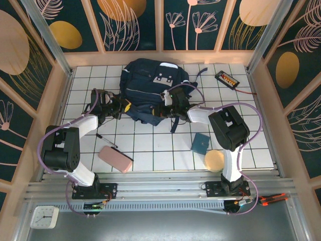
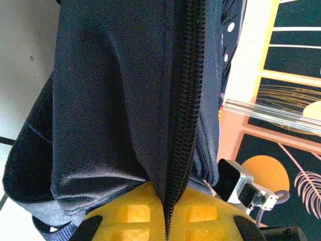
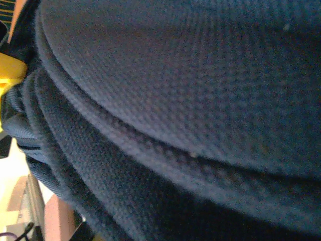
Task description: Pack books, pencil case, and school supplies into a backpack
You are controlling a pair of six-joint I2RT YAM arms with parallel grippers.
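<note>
Backpack [image 1: 150,83] fabric sits pinched in both tools — left tool [image 2: 168,221] clamped shut on the zip seam, right tool [image 1: 170,108] shut on the near edge. Pencil case [image 1: 115,159], pen [image 1: 106,140], teal pad [image 1: 200,143] wait unpacked on the table [image 1: 150,150].

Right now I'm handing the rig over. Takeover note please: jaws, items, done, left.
Jaws: left gripper shut on the backpack, pinching fabric along the zip at its left edge. The right gripper is shut on the backpack's near-right fabric.
Items: pencil case, pen and teal pad lie on the table, outside the bag.
Done: both arms have hold of the bag. The zip looks open where the left wrist view shows it. I cannot tell whether the books are inside.
Left: hold the bag open, then load the pencil case, pen and pad.
</note>
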